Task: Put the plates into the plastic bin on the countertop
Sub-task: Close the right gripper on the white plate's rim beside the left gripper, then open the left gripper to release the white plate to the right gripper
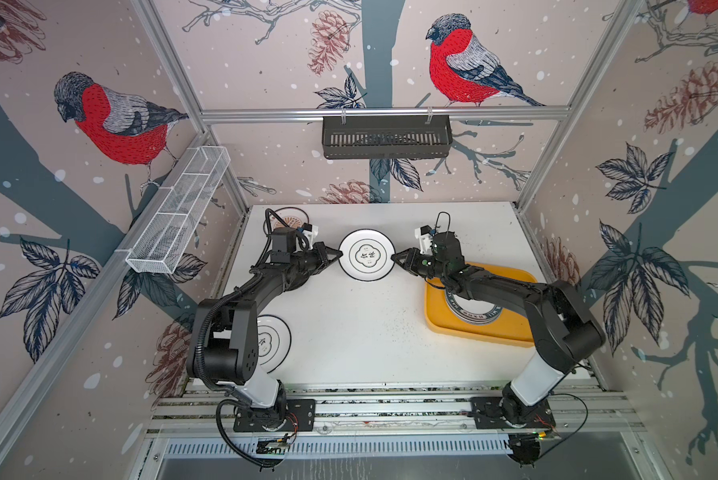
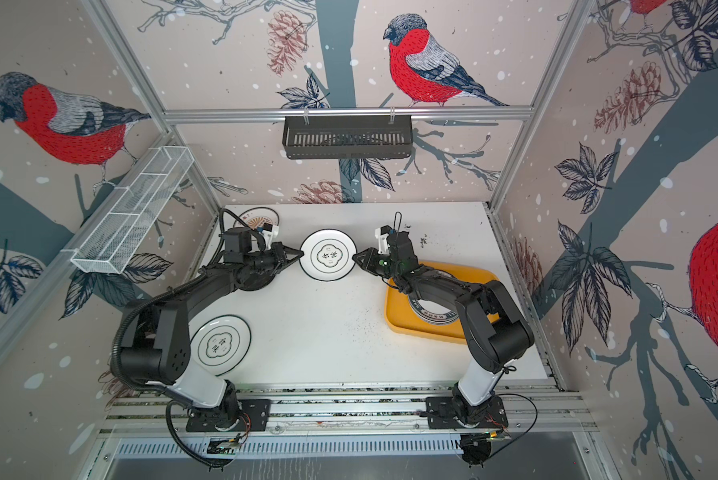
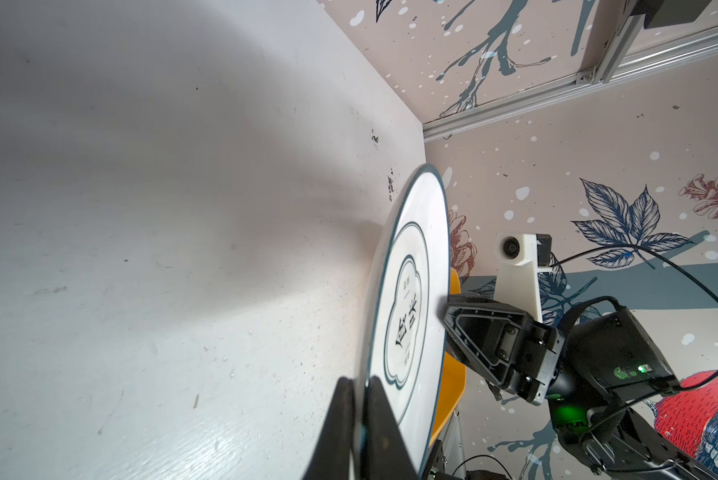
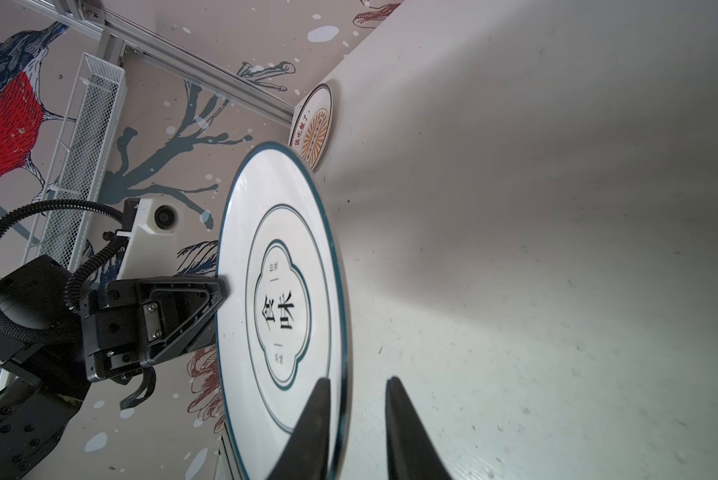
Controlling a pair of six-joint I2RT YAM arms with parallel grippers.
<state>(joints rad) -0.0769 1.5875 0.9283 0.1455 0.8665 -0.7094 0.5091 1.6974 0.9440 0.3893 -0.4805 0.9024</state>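
Note:
A white plate with a flower outline (image 1: pixel 366 254) (image 2: pixel 328 256) hangs roughly level above the countertop (image 1: pixel 369 332). My left gripper (image 1: pixel 337 254) (image 3: pixel 359 380) is shut on its left rim. My right gripper (image 1: pixel 394 256) (image 4: pixel 357 380) straddles the opposite rim, open, with one finger still clear of the edge. The yellow plastic bin (image 1: pixel 440 303) (image 2: pixel 394 307) sits to the right under my right arm and holds a plate with a dark lettered rim (image 1: pixel 473 318). A second flower-outline plate (image 2: pixel 220 345) lies front left. A sunburst plate (image 4: pixel 315 129) lies at the back left corner.
A black slotted basket (image 1: pixel 386 137) hangs on the back wall. A white wire-mesh basket (image 1: pixel 178 216) hangs on the left wall. A dark round shape (image 2: pixel 257 282) lies under my left forearm. Aluminium rails (image 1: pixel 390 403) edge the countertop's front.

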